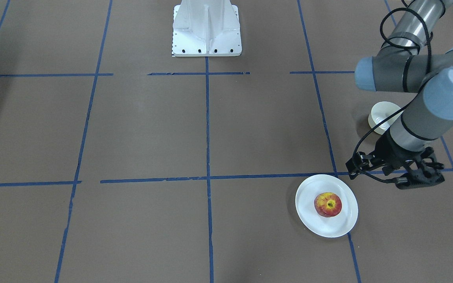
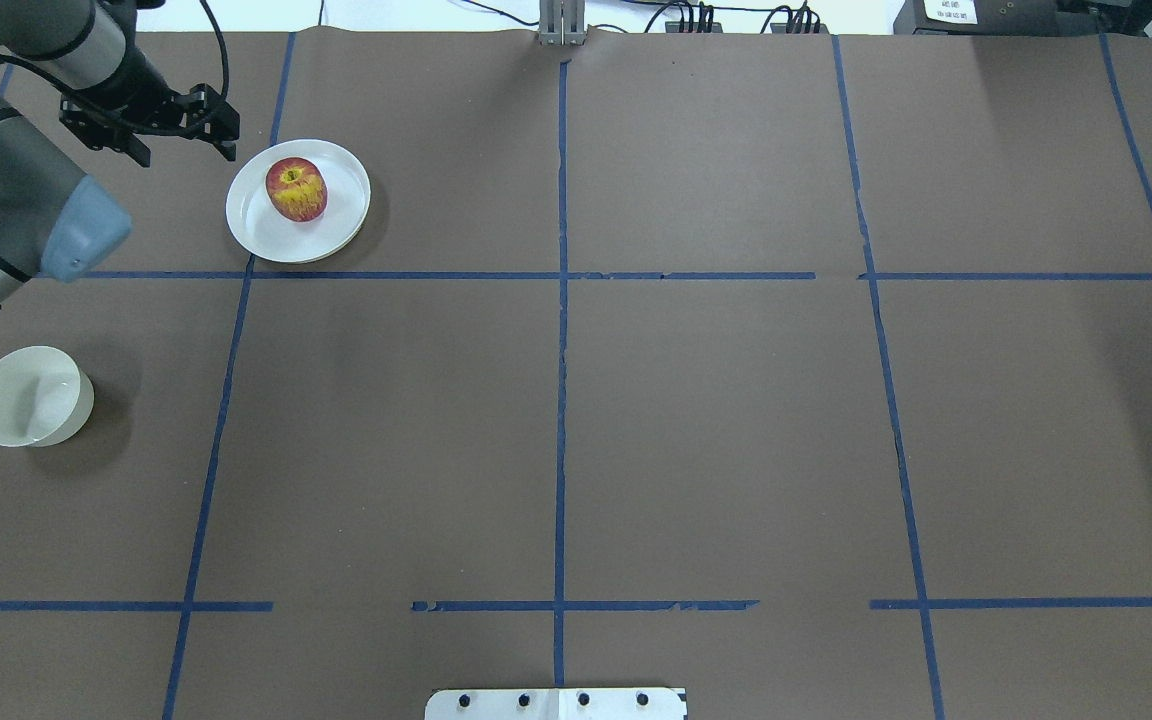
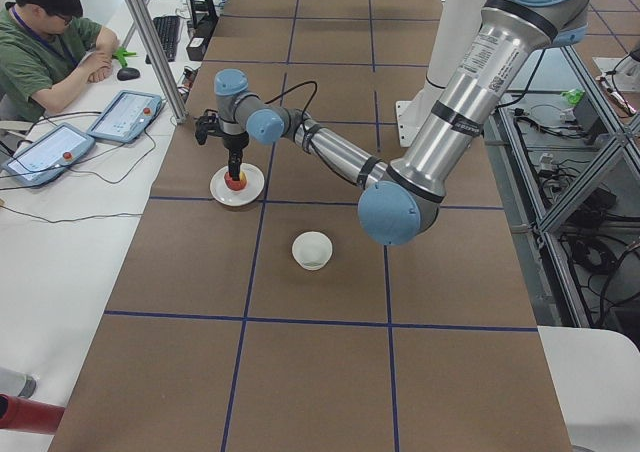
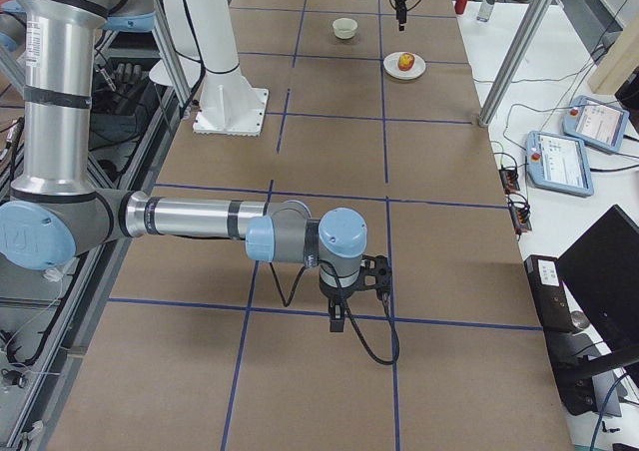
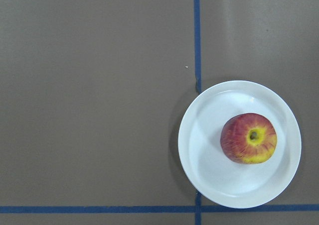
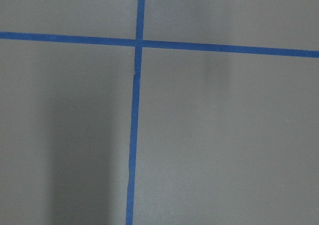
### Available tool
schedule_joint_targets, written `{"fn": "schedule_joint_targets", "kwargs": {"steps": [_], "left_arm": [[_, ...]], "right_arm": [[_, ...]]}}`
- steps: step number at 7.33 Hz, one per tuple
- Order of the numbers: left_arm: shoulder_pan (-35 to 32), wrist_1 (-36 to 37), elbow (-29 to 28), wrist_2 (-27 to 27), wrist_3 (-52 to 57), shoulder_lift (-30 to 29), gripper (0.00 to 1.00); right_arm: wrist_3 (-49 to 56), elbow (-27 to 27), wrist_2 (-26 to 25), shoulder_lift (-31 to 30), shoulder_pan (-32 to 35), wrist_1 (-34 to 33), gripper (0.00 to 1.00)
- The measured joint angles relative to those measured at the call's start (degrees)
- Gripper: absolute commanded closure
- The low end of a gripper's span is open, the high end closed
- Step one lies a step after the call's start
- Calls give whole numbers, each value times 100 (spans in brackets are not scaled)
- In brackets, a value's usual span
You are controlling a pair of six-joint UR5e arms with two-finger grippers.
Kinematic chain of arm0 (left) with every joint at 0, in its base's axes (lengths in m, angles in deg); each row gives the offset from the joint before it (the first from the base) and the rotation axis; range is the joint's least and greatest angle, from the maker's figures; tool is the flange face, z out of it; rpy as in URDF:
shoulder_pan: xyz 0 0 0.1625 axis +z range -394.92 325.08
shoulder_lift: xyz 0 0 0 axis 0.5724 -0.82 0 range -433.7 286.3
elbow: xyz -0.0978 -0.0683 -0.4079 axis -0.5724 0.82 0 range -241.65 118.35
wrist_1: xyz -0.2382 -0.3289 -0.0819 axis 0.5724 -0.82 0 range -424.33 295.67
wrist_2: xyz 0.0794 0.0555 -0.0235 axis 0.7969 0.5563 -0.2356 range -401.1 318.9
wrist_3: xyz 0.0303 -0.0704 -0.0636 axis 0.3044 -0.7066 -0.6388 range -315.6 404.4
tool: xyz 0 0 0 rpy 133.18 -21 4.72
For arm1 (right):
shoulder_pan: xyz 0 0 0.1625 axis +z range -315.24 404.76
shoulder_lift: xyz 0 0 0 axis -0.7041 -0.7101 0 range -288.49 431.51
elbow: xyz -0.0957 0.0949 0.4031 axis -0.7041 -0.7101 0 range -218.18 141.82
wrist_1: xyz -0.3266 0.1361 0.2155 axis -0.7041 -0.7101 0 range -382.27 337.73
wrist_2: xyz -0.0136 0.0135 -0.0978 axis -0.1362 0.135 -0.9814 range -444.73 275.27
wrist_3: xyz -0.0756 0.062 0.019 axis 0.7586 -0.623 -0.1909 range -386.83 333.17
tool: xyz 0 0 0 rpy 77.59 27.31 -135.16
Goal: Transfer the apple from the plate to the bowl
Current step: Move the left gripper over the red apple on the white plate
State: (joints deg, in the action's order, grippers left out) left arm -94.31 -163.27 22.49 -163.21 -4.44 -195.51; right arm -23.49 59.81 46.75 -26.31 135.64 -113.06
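Observation:
The red apple with a yellow patch sits on the white plate. It also shows in the overhead view and the left wrist view. The cream bowl stands empty, apart from the plate and nearer the robot, partly behind the left arm; overhead it shows whole. My left gripper hangs above the table beside the plate, off to its outer side. Its fingers are open. My right gripper hovers far away over bare table; I cannot tell its state.
The brown table cover carries a blue tape grid. The white robot base stands at the table's middle edge. An operator sits at a side desk with tablets. A metal post rises near the table's edge.

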Motion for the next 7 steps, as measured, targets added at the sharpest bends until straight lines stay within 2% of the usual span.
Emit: {"fn": "schedule_joint_targets", "kwargs": {"steps": [3,7], "left_arm": [[340,-566,-1021,360,-446,-550,0],[511,-1090,-1670,437,-667,-788,0]], "right_arm": [[2,0,2,0,0,0,0],[2,0,6,0,0,0,0]]}}
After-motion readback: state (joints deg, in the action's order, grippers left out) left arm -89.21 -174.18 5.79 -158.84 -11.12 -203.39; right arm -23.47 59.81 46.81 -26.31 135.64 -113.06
